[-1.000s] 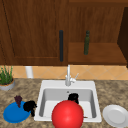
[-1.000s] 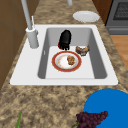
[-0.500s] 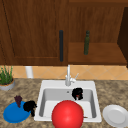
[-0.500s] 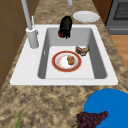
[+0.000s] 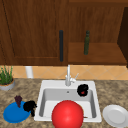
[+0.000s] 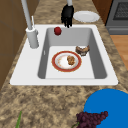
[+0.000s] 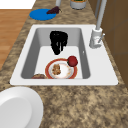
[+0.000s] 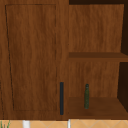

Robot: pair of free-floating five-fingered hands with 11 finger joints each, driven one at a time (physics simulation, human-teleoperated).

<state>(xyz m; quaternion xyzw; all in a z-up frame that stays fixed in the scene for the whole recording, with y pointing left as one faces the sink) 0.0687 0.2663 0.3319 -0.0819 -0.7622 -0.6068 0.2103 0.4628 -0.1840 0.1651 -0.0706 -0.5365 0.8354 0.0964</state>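
Observation:
My right hand [image 5: 82,88] hangs over the back right of the sink [image 5: 43,86], open, fingers pointing down. In the right side view this hand [image 7: 58,41] is out of sight. A small red apple [image 6: 57,30] is apart from the hand [image 6: 67,15], lower and toward the faucet side. In the right side view the apple [image 7: 72,60] shows against the edge of a red-rimmed plate [image 7: 51,72]. That plate [image 6: 66,61] lies on the sink floor with a brown bit of food on it. My left hand [image 5: 30,106] idles beside a blue plate [image 5: 13,114].
Purple grapes [image 5: 18,99] lie on the blue plate. A brown bun [image 6: 82,50] sits in the sink by the red-rimmed plate. A white plate [image 5: 115,115] is on the right counter. The faucet [image 5: 68,76] stands behind the sink. A green bottle [image 8: 86,96] stands on the open shelf.
My right hand has risen and drawn away toward the right end of the sink. The apple is now separate from it, lower in the basin.

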